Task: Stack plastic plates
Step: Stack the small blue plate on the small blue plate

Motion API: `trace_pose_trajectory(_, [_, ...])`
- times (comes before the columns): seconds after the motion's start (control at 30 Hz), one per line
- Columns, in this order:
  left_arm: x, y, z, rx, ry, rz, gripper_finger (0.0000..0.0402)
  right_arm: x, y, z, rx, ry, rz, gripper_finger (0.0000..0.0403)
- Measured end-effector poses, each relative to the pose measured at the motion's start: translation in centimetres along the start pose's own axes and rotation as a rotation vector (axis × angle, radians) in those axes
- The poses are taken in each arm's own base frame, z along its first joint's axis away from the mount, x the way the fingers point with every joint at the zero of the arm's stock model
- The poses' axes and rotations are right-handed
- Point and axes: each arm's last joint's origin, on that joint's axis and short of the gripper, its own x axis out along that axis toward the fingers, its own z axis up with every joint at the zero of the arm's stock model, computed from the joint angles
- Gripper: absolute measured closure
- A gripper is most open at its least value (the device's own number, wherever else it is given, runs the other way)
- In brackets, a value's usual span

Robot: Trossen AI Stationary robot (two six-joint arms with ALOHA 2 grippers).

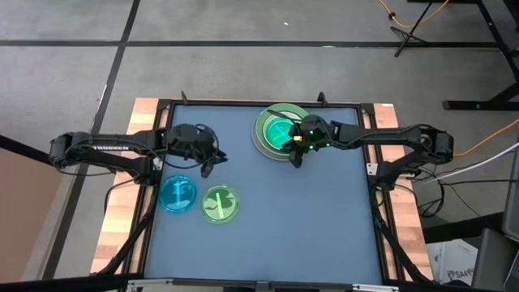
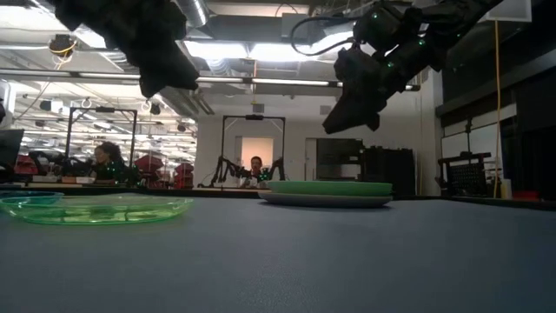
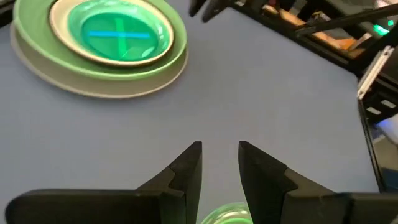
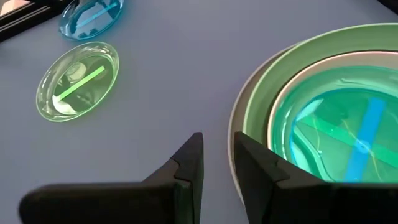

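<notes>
Two loose: blue plate (image 1: pixel 177 195), green plate (image 1: pixel 220 203) | stack (image 1: pixel 280 130) built | left tool (image 1: pixel 206 165), right tool (image 1: pixel 297 156) released, empty

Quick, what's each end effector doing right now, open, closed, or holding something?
Left end effector: open, holding nothing, above the table near the blue plate.
Right end effector: open, holding nothing, beside the stack.

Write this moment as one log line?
stack: built, far side | loose: blue plate, green plate | right gripper: beside stack, empty | left gripper: hovering, empty
</notes>
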Motion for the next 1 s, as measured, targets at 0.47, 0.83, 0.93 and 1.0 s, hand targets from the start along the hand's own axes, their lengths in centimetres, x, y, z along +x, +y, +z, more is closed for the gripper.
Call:
trace_pose_trajectory(0.47, [-2.4, 0.5, 0.2, -0.022, 0.268, 0.136, 0.0304, 0.0, 0.2, 0.0, -0.008, -0.004, -0.011, 0.0324])
trace_pose_trajectory(0.83, [-1.6, 0.4, -2.6, 0.001, 0.603, 0.215, 0.0304, 0.0, 0.2, -0.1, -0.007, 0.002, -0.012, 0.0324])
trace_pose_trajectory(0.93, [-1.1, 0.4, -3.1, 0.028, 0.667, 0.223, 0.0304, 0.0, 0.2, -0.1, -0.006, 0.003, -0.013, 0.0324])
trace_pose_trajectory(1.0, [-0.7, 0.3, -3.3, 0.059, 0.702, 0.221, 0.0304, 0.0, 0.2, -0.1, -0.006, 0.003, -0.013, 0.0324])
